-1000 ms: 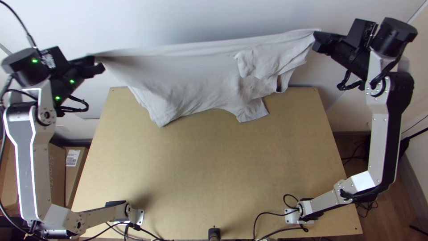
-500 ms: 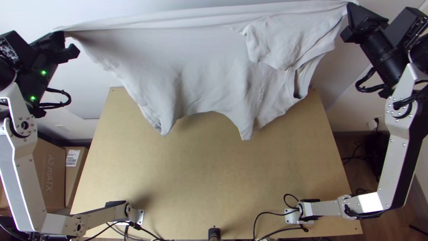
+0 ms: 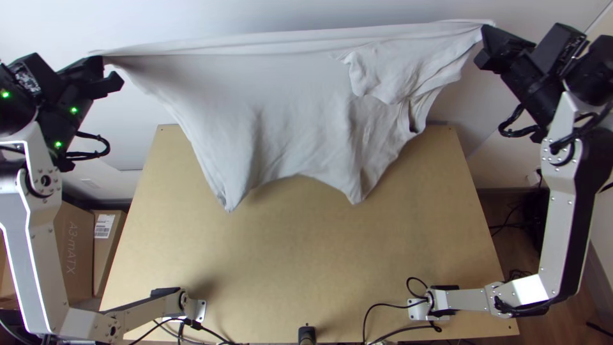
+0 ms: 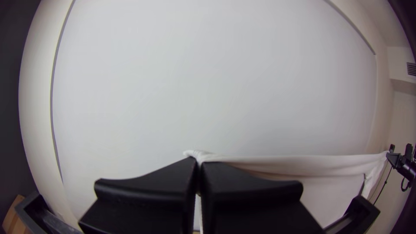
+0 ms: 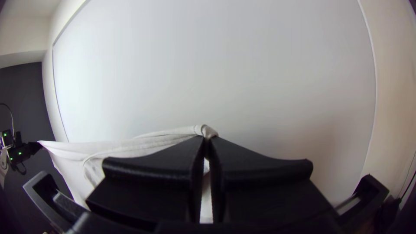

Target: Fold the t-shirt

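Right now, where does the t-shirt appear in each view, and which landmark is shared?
Top view: t-shirt across the upper middle, stretched between left claw and right claw.
Left wrist view: from the left claw's grip out to the distant right claw.
Right wrist view: from the right claw's grip out to the distant left claw.
Landmark: pale wall behind.

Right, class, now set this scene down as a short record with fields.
garment: white t-shirt
state: unfolded, top edge stretched between two grippers, rest hanging
left gripper: shut on one end of the top edge
right gripper: shut on the other end
support: light wooden table, beneath the hanging cloth
backdrop: pale wall
task status: no finished fold visible
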Controlling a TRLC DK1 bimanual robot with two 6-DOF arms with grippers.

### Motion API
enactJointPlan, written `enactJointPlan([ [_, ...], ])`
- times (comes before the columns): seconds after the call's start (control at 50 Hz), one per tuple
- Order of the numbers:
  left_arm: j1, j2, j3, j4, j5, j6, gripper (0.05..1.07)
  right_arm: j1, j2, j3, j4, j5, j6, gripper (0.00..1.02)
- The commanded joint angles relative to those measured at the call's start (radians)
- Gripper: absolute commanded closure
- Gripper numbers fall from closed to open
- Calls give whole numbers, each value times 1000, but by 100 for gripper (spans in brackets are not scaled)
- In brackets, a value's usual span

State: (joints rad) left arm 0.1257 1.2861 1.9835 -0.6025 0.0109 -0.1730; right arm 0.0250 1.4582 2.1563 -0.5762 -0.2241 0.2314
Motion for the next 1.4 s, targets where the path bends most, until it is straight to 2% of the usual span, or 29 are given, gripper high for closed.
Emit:
enactJointPlan([
  [0.0,38,-97,64,52,-58,-29,105,-27,-104,63,38,62,19,100],
  [0.16,40,-234,57,50,-85,-39,105,18,-294,-41,38,54,19,100],
  [0.3,43,-395,-2,41,-106,-56,105,85,-547,-222,36,52,19,100],
  [0.38,48,-478,-46,23,-106,-56,105,95,-657,-289,10,51,19,100],
  [0.54,49,-585,-158,-5,-92,-56,105,93,-737,-329,-59,51,26,100],
  [0.7,49,-610,-281,-8,-61,-56,105,93,-722,-406,-33,52,31,100],
  [0.88,32,-611,-545,76,-35,-42,105,102,-682,-662,96,52,112,100],
  [0.96,12,-599,-715,142,-28,-29,105,102,-664,-823,157,51,115,100],
  [1.08,-63,-550,-976,227,0,-14,105,96,-621,-1110,334,35,117,100],
  [1.12,-97,-513,-1055,248,20,10,105,96,-590,-1176,377,29,131,100],
  [1.24,-127,-347,-1230,438,49,20,105,89,-430,-1325,515,8,163,100],
  [1.38,-127,-44,-1224,589,69,21,105,53,-177,-1333,653,-18,198,100],
])
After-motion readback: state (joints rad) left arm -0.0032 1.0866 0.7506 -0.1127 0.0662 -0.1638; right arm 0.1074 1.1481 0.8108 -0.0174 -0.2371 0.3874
